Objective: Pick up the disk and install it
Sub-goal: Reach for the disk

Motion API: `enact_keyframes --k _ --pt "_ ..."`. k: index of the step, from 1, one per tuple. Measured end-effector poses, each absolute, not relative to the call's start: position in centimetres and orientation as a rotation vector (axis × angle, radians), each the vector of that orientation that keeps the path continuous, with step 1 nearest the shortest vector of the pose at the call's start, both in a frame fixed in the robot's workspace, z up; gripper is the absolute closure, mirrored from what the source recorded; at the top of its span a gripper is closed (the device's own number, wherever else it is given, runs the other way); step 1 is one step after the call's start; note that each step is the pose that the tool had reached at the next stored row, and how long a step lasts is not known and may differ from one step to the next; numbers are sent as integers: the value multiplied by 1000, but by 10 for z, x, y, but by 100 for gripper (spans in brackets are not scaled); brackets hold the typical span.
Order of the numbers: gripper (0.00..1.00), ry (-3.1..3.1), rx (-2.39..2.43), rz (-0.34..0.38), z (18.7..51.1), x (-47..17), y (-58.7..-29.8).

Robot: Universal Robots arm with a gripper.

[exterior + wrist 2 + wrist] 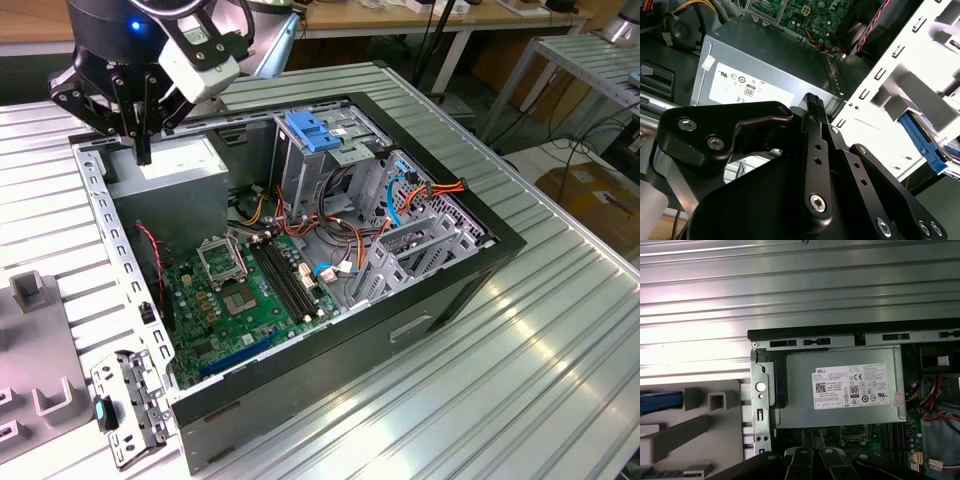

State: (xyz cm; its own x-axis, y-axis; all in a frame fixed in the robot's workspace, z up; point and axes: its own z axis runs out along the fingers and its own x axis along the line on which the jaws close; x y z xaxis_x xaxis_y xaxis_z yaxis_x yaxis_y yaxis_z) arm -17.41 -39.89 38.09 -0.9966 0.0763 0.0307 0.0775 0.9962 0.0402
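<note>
The disk shows as a bright blue rail tucked into a pale grey fixture beside the computer case, and as a blue strip in the first wrist view. My gripper hangs over the case's back corner, just above the grey power supply. Its black fingers stand together, shut, with nothing between them. In the first wrist view the gripper sits at the power supply's edge, apart from the disk.
The open computer case lies on a ribbed metal table, with the green motherboard, coloured cables and a drive cage topped by a pale-blue plate. On the exterior view's left lie a grey fixture and a metal bracket.
</note>
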Motion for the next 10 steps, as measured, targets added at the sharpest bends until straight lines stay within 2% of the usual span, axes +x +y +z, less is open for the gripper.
enact_keyframes --k 10 --pt "89 -3110 -120 -65 381 -191 -399"
